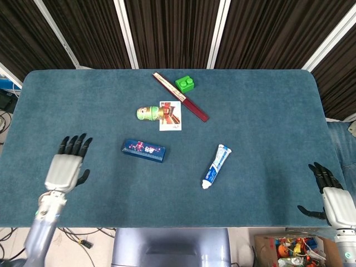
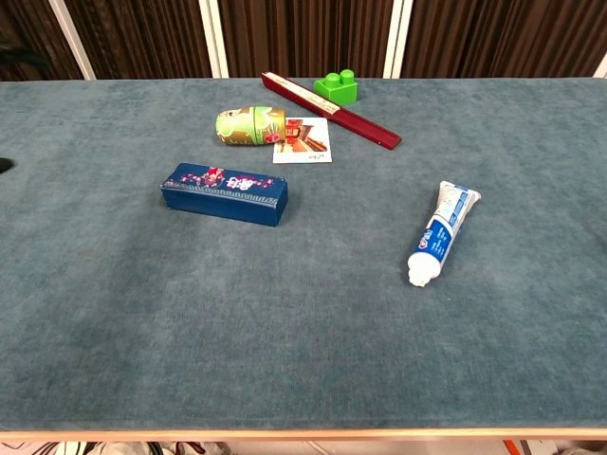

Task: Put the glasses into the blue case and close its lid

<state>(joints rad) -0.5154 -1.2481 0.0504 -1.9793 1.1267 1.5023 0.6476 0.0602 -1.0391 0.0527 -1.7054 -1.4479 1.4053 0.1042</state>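
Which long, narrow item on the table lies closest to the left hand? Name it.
The blue case, lid shut, lies nearest the left hand. The toothpaste tube sits further right, and the dark red box lies toward the far edge.

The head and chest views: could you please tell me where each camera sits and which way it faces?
Head view: high above the near edge, looking steeply down on the table; left hand and right hand show, open.
Chest view: low at the near edge, looking across the table toward the curtains; no hand is clearly visible.
Shared: blue case, lid shut, toothpaste tube, green brick.
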